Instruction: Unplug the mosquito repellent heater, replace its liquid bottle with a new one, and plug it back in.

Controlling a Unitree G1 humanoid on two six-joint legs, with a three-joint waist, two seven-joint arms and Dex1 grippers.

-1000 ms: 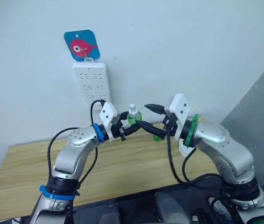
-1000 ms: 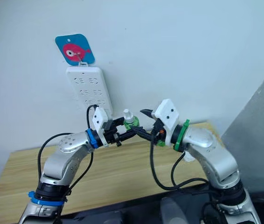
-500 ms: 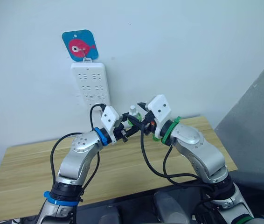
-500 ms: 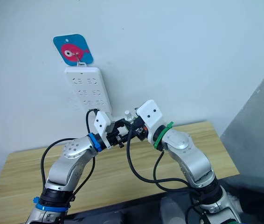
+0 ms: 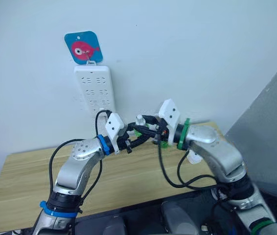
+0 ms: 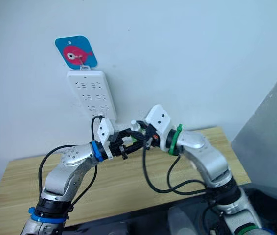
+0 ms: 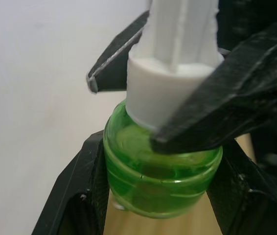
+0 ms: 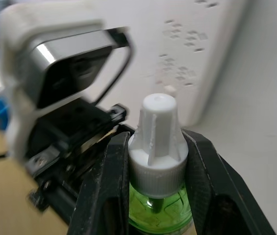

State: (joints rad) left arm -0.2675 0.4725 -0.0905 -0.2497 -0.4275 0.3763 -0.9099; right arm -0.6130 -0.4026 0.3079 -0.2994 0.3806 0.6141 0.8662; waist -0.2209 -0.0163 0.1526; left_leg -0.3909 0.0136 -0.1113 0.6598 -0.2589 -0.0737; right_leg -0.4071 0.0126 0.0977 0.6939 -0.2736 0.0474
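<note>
Both arms raised, bent inward, left gripper (image 7: 158, 196) clamped on green bottle (image 7: 160, 178), right gripper (image 8: 158, 161) clamped on its white cap (image 8: 157, 147)

Green liquid bottle (image 7: 160, 181) largely covered in the head views by both grippers meeting over it; from there only a white tip (image 5: 140, 119) and slivers of green visible. Lower part of the bottle cut off by the edge in the right wrist view, base unseen there. Top of the white cap (image 7: 177, 58) cut off in the left wrist view. Left gripper (image 8: 70, 147) blurred just beyond the cap in the right wrist view. Sockets on the white power strip (image 8: 202, 44) behind the cap smeared, too soft to count. Lower end of the strip partly hidden behind the cap.
</note>
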